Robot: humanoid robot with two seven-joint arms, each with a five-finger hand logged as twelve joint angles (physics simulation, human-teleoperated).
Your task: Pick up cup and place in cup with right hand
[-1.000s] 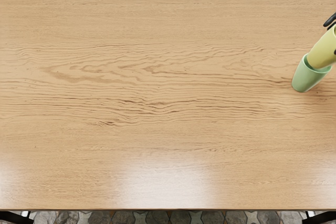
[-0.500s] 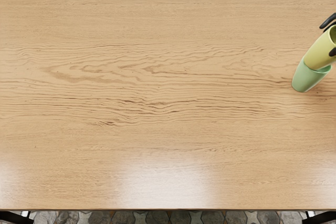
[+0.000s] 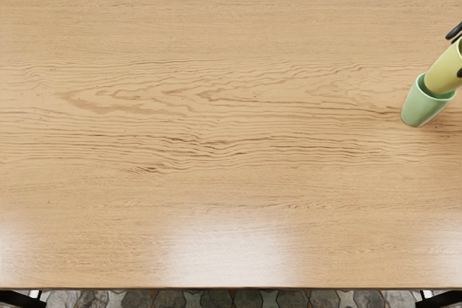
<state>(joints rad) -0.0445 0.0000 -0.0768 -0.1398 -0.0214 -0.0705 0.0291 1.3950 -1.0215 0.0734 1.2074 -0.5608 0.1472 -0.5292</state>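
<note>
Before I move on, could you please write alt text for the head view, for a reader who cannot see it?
The right robot hand, partly out of frame at the right edge, holds a yellow cup, its base at the mouth of a green cup on a wooden table.

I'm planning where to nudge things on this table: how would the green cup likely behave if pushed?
The green cup looks smooth-walled, so it would probably slide under a low push. Its base seems narrower than its rim, so a push near the top might tip it.
</note>
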